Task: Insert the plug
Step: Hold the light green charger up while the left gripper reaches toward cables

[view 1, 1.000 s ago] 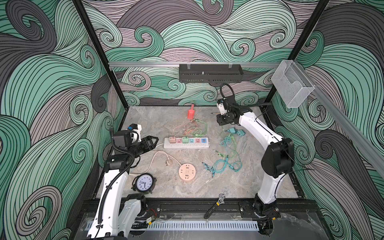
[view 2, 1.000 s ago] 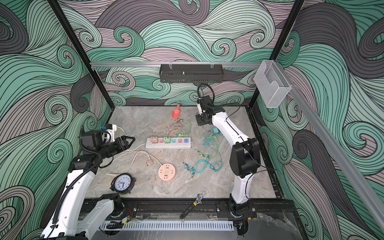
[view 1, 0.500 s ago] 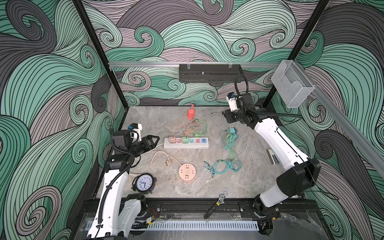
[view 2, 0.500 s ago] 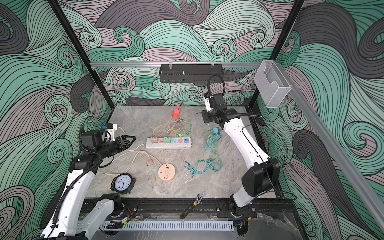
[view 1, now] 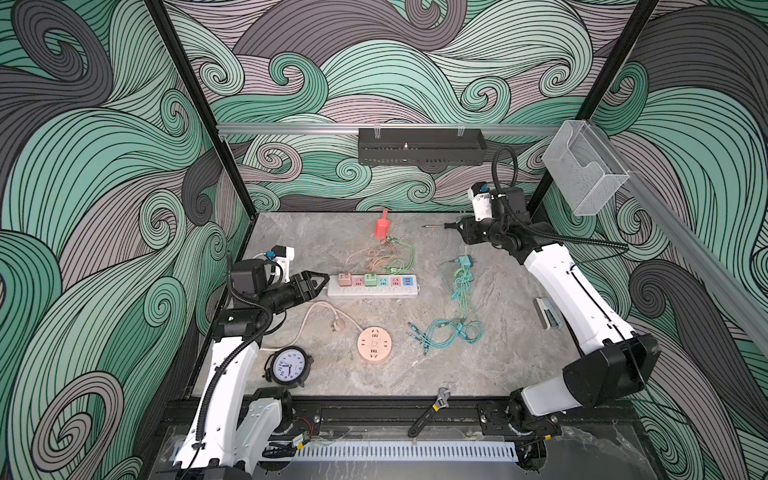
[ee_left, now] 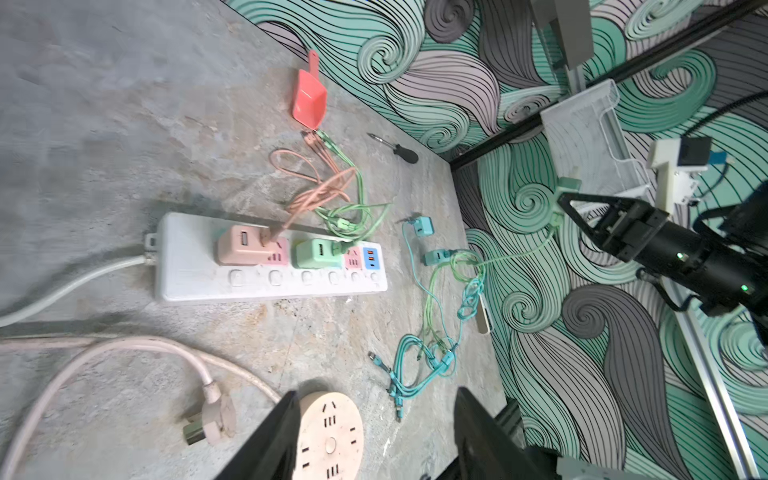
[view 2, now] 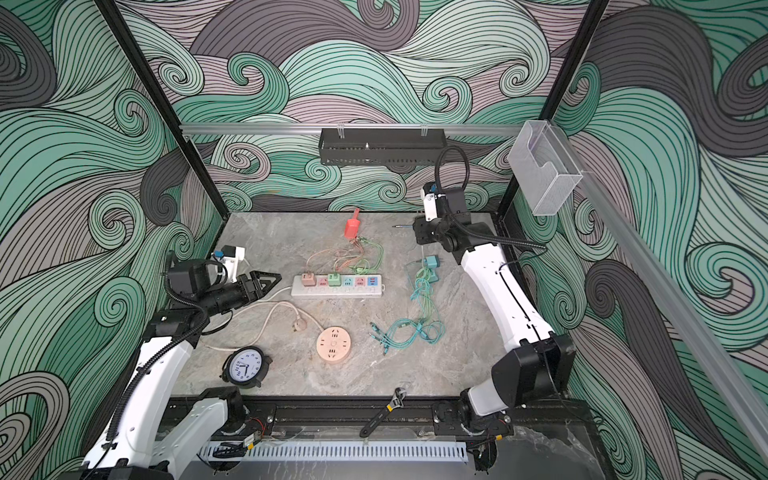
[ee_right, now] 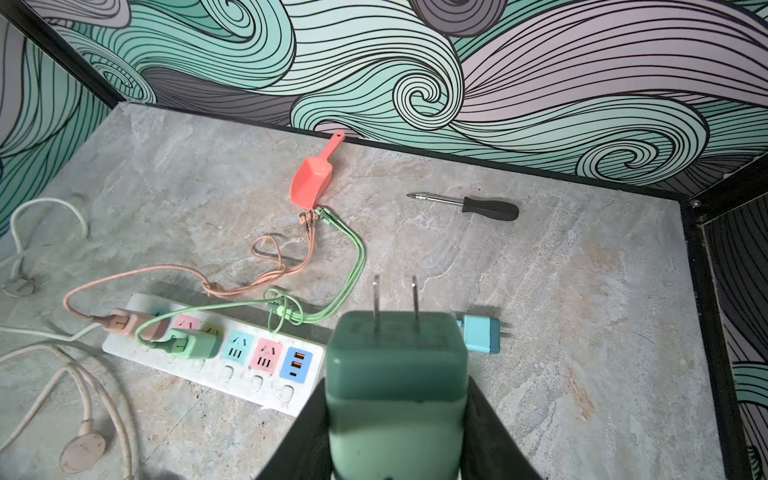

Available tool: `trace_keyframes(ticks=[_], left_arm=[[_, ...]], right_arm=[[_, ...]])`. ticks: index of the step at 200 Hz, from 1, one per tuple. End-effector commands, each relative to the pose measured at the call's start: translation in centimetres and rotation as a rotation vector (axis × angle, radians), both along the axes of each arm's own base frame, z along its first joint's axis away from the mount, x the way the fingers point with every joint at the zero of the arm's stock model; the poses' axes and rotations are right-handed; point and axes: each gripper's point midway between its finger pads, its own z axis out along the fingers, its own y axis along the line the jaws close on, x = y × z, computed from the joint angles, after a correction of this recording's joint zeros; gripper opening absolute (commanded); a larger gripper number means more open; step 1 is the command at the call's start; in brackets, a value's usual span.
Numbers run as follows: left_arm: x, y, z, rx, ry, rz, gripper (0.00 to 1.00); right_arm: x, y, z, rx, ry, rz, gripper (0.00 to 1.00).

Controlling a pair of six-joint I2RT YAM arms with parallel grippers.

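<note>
Right gripper (ee_right: 397, 415) grasps the green plug (ee_right: 395, 357), well apart from the power strip (view 1: 372, 287), not yet inserted; left gripper (view 1: 318, 279) gapes empty

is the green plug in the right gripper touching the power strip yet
Apart. The left wrist view shows the green plug, clamped in the right gripper, up in the air, well clear of the power strip.

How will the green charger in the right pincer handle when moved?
Green charger looks rigid and boxy, so the right pincer probably holds it steady. Its floppy cable, seemingly tangled among teal cords, may tug or drag. Thin prongs might bend if misaligned.
</note>
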Motion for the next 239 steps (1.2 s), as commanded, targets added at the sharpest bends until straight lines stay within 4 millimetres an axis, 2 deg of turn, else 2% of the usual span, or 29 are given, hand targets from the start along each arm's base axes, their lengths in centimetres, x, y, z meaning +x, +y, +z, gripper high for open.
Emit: trace_keyframes(ticks=[1, 29, 53, 101, 121, 124, 128, 138, 194, 217, 239], left_arm=[[-0.5, -2.7, 0.8, 0.015, -0.06, -0.12, 0.61], [-0.5, -6.5, 0.7, 0.049, -0.098, -0.227, 0.6], [0.3, -9.7, 0.3, 0.056, -0.12, -0.275, 0.6], [0.6, -18.7, -1.1, 0.108, -0.11, -0.456, 0.6], [0.2, -23.0, -1.9, 0.129, -0.137, -0.534, 0.6], [0.1, -23.5, -1.6, 0.125, -0.152, -0.54, 0.6], [0.2, -24.4, -2.6, 0.141, -0.14, -0.555, 0.6], [0.0, -26.1, -3.0, 0.146, -0.16, -0.58, 0.6], [1.4, -31.4, -6.3, 0.128, -0.177, -0.602, 0.59], [0.8, -33.7, -5.8, 0.057, -0.258, -0.65, 0.58], [0.5, -34.9, -5.6, 0.036, -0.306, -0.664, 0.57]], right_arm=[[-0.5, 0.2, 2.9, 0.069, -0.075, 0.009, 0.29], [-0.8, 0.0, 3.4, 0.077, -0.084, 0.008, 0.29], [-1.1, -0.1, 3.7, 0.083, -0.09, 0.007, 0.29], [-1.3, -0.5, 3.9, 0.094, -0.092, -0.005, 0.29], [-1.3, -0.7, 4.0, 0.1, -0.095, -0.011, 0.29], [-1.4, -0.7, 4.0, 0.101, -0.094, -0.01, 0.29], [-1.4, -0.8, 4.1, 0.103, -0.095, -0.011, 0.29], [-1.5, -0.9, 4.2, 0.107, -0.097, -0.016, 0.29], [-2.4, -1.6, 5.0, 0.128, -0.114, -0.034, 0.29], [-2.8, -1.8, 5.2, 0.131, -0.119, -0.036, 0.29], [-3.2, -1.9, 5.3, 0.134, -0.124, -0.036, 0.29]])
